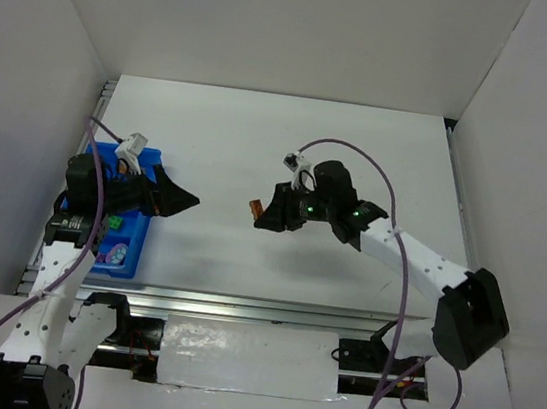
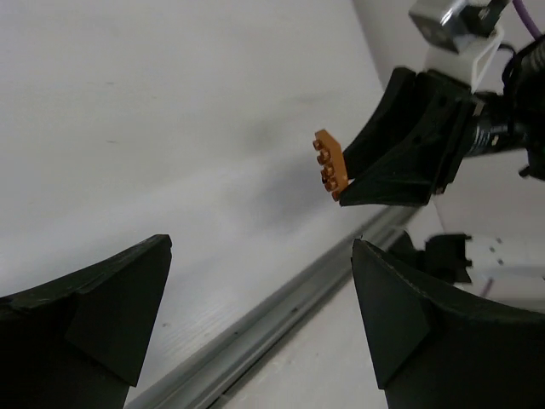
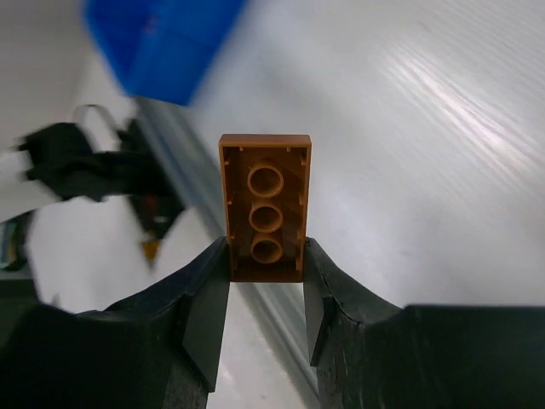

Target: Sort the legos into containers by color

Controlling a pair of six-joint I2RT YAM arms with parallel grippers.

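Brick (image 3: 265,204), brown-orange, pinched in right gripper (image 3: 266,256), protruding past tips; left gripper (image 2: 261,247) spread, empty, beside blue tray (image 1: 139,232)

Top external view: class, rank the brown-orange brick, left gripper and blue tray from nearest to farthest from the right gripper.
1. The brown-orange brick: clamped in the right gripper itself.
2. The left gripper: to its left, across a gap.
3. The blue tray: farthest left, beyond the left gripper.

Two grippers, one tray, two bricks clear enough to count.
The left gripper (image 2: 260,242) and right gripper (image 3: 266,256) make two. One bright blue rectangular plastic tray (image 1: 138,237) sits left of frame, with one small green plastic brick (image 1: 113,221) inside. One flat brown-orange plastic brick (image 3: 265,209) is at centre. The tray's other contents are too small to count.
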